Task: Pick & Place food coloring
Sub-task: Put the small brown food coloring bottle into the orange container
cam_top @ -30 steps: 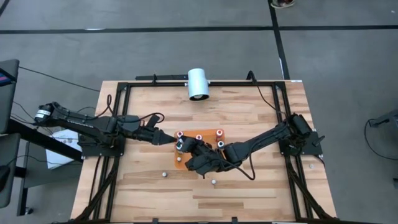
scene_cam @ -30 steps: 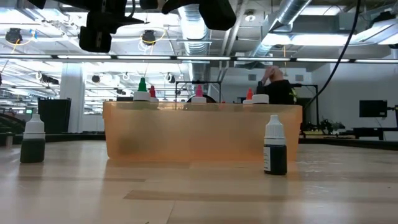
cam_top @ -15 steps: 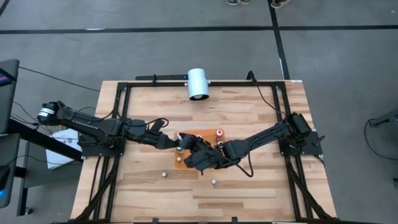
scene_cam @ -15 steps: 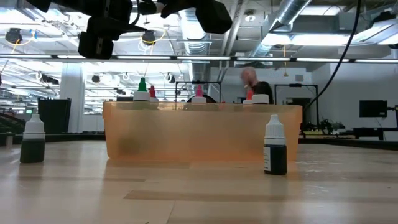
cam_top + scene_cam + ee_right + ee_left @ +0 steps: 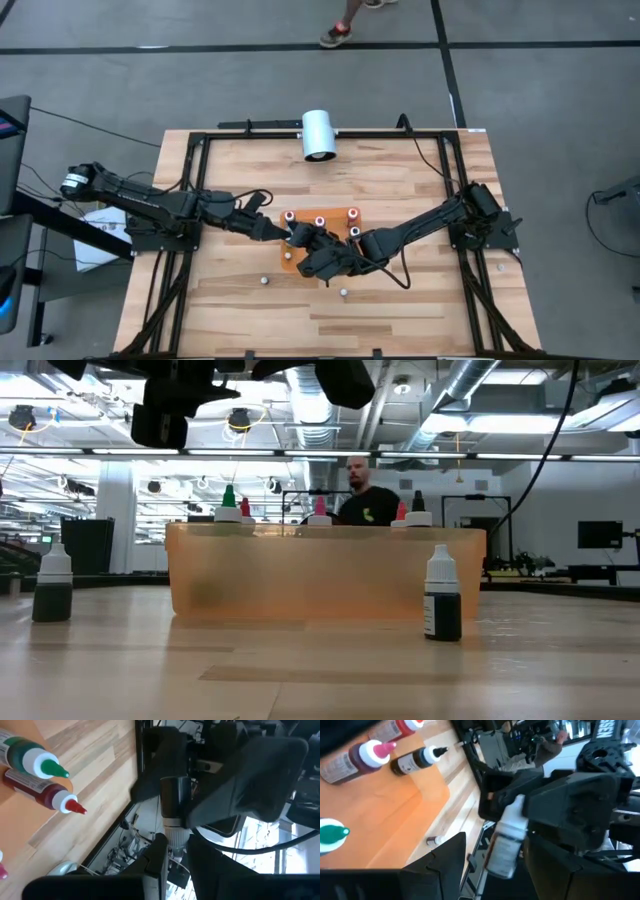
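One food coloring bottle (image 5: 504,847), with a white cap and a dark body, hangs in the air over the orange tray (image 5: 335,226). My right gripper (image 5: 176,843) is shut on it. My left gripper (image 5: 497,841) is open, and its fingers stand on either side of the bottle's body with a gap showing on one side. In the high view the two grippers (image 5: 283,232) (image 5: 299,239) meet above the tray's left end. Several more bottles with red, pink and green tops (image 5: 229,503) stand upright in the tray. My right gripper pinches the bottle's white cap (image 5: 174,833) between its two fingers, at their free ends. It comes from the table's right side, slanting slightly down. The bottle reaches out beyond the fingers, tilted and lifted clear of the tray.
Two dark bottles with white caps stand on the table in front of the tray (image 5: 52,582) (image 5: 443,595). A white cylinder (image 5: 319,134) lies at the far edge. A person (image 5: 365,498) walks in the room behind the table.
My left gripper has moved toward the table's right, up to the bottle that my right gripper holds over the tray, and is still moving with its fingers around the bottle's body. The right gripper and the bottle have stayed put. The person behind has walked across.
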